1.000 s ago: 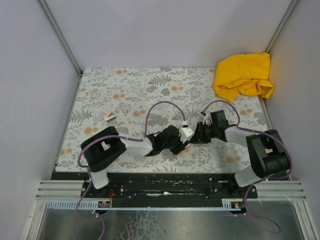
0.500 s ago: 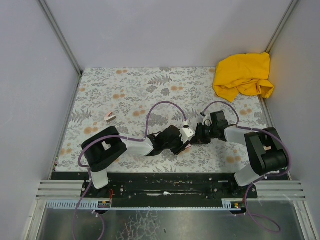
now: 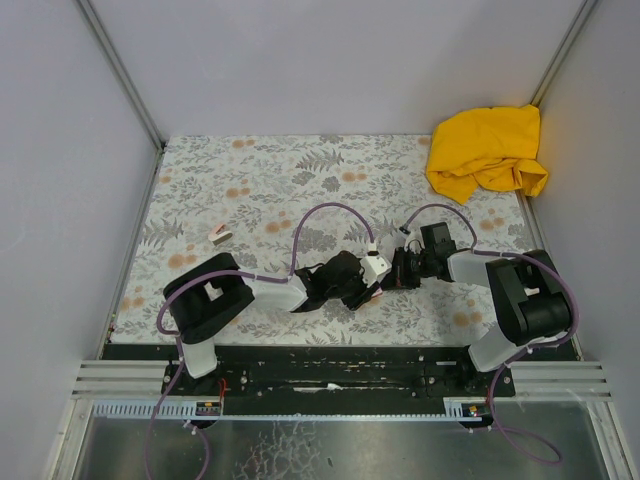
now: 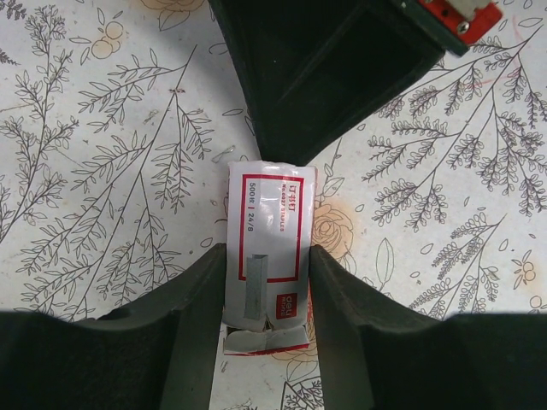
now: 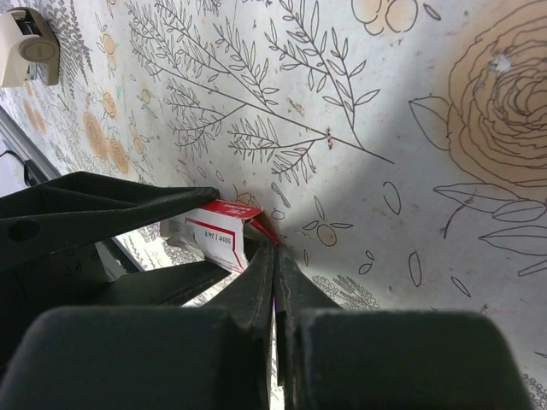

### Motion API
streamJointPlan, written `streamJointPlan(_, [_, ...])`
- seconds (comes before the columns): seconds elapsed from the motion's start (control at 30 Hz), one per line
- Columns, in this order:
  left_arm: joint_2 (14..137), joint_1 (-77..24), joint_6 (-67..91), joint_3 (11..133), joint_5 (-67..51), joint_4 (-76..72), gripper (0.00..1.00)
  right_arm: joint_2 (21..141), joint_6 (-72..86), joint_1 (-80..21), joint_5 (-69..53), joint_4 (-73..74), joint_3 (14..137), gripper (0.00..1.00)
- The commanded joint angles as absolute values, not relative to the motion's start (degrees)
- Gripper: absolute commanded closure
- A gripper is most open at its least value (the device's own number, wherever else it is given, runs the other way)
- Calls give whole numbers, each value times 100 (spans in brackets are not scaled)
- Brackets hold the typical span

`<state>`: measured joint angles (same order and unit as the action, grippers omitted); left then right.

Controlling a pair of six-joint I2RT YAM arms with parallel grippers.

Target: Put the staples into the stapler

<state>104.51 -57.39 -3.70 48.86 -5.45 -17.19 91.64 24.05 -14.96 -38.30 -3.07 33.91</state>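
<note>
The near middle of the surface [image 3: 300, 170] is crowded. The left tool [image 4: 267, 265] hugs a small box [image 4: 272, 213] on both long sides, and the right tool [image 5: 273, 249], fingers pressed together, noses in at the box's torn end, so there is no gap between the two. Purple cables [image 3: 330, 210] arch over both wrists. To the left, the floral surface runs free as far as the stapler [image 3: 218, 234], well apart near the left edge. A crumpled yellow cloth [image 3: 487, 152] fills the back right corner. Walls [image 3: 60, 150] shut in the left, back and right.
</note>
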Motion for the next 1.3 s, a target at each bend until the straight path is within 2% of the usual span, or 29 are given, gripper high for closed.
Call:
streamJointPlan(0.0, [10815,-5819,-528,4777,-443,-994,60,9039,2351,-1547,-3765,-142,3445,100])
streamJointPlan(0.53, [10802,-5823,-555,4781,-326,-947,60,8530,2355,-1504,-2796,7,3419,100])
streamJointPlan(0.6, [10766,-5826,-511,4769,-322,-956,53,8462,2368,-1495,-2802,33,3410,100])
streamJointPlan(0.7, [10495,-5824,-265,4641,-252,-1150,34,8265,2389,-1495,-2835,92,3395,99])
streamJointPlan(0.77, [10136,-5825,4,4513,-101,-1305,24,8088,2379,-1495,-2839,161,3369,90])
streamJointPlan(0.9, [9321,-5824,947,4308,398,-1459,17,7797,2289,-1496,-2790,315,3350,73])
streamJointPlan(1.0, [8781,-5825,2033,4173,815,-1426,18,7703,2260,-1495,-2845,327,3308,65])
streamJointPlan(1.13, [8425,-5816,3875,3806,1001,-1517,31,7763,2252,-1513,-3149,89,3192,57])
streamJointPlan(1.27, [8342,-5815,5253,3365,758,-1950,38,7980,2330,-1589,-3450,-159,3117,51])
